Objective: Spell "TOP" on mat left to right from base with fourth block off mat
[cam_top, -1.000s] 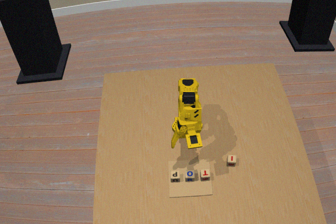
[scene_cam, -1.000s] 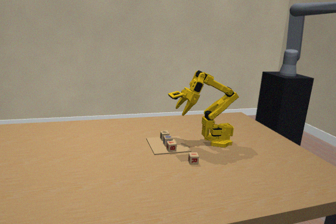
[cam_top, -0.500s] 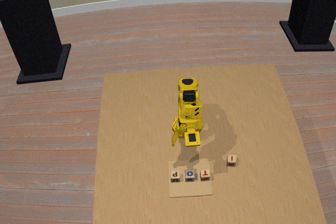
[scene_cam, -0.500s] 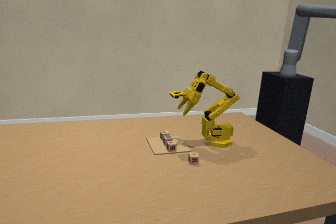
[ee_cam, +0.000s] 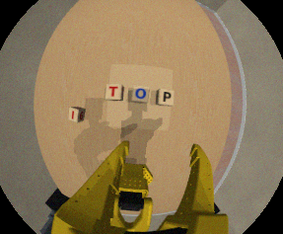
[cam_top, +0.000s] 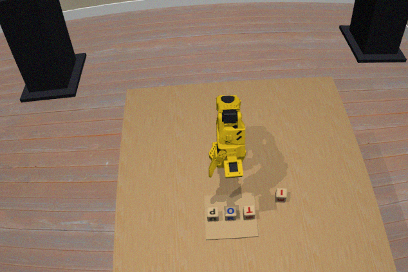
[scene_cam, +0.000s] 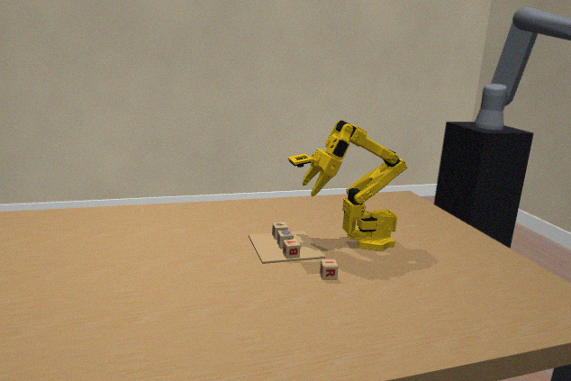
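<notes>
My yellow plastic gripper (cam_top: 221,172) (scene_cam: 308,189) (ee_cam: 160,145) is apart, holding 0 blocks, base-side of and above the cream cube with the blue O (cam_top: 230,213) (scene_cam: 285,239) (ee_cam: 140,94), middle of 3 on the thin tan square mat (cam_top: 231,232) (scene_cam: 268,254) (ee_cam: 142,71). Row reads TOP, runs crosswise; I'd leave it alone.

Yellow arm (cam_top: 231,137) (scene_cam: 376,183) (ee_cam: 91,196), black motor blocks, tapered fingers (scene_cam: 322,181), small round holes.

Block tops: red "T" on the T block (cam_top: 249,211) (scene_cam: 291,249) (ee_cam: 113,92); blue "O" on the O block (cam_top: 230,211) (scene_cam: 285,239) (ee_cam: 140,94); black "P" on the P block (cam_top: 212,212) (ee_cam: 166,97); red "I" on the I block (cam_top: 281,193) (scene_cam: 329,269) (ee_cam: 76,115). Side faces, exterior view: red "B" on the T block, red "R" on the I block.
</notes>
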